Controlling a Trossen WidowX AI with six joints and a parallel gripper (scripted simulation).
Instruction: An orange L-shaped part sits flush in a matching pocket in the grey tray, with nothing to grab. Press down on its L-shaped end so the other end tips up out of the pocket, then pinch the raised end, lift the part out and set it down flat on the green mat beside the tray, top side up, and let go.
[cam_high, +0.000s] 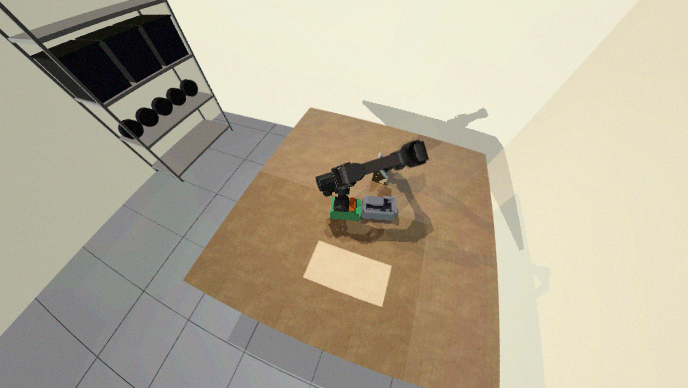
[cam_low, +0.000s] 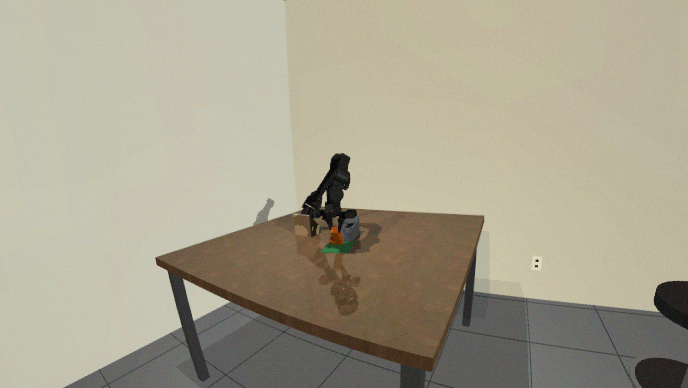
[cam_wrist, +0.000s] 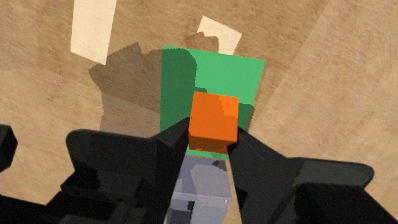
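Note:
My gripper (cam_wrist: 209, 125) is shut on the orange L-shaped part (cam_high: 353, 204) (cam_low: 336, 236) (cam_wrist: 215, 111), with one finger on each side of it in the wrist view. The part is out of the tray and low over the green mat (cam_high: 339, 216) (cam_low: 335, 249) (cam_wrist: 227, 75). Whether its underside touches the mat cannot be told. The gripper hides some of the part in the top view. The grey tray (cam_high: 379, 216) (cam_low: 354, 231) (cam_wrist: 204, 182) stands right beside the mat, its dark pocket empty.
The wooden table (cam_high: 260, 235) (cam_low: 280, 275) carries the mat and tray. A pale block (cam_low: 302, 225) stands near the arm's base. A bright light patch (cam_high: 347, 272) lies on the table. A shelf rack (cam_high: 182, 145) stands apart from the table.

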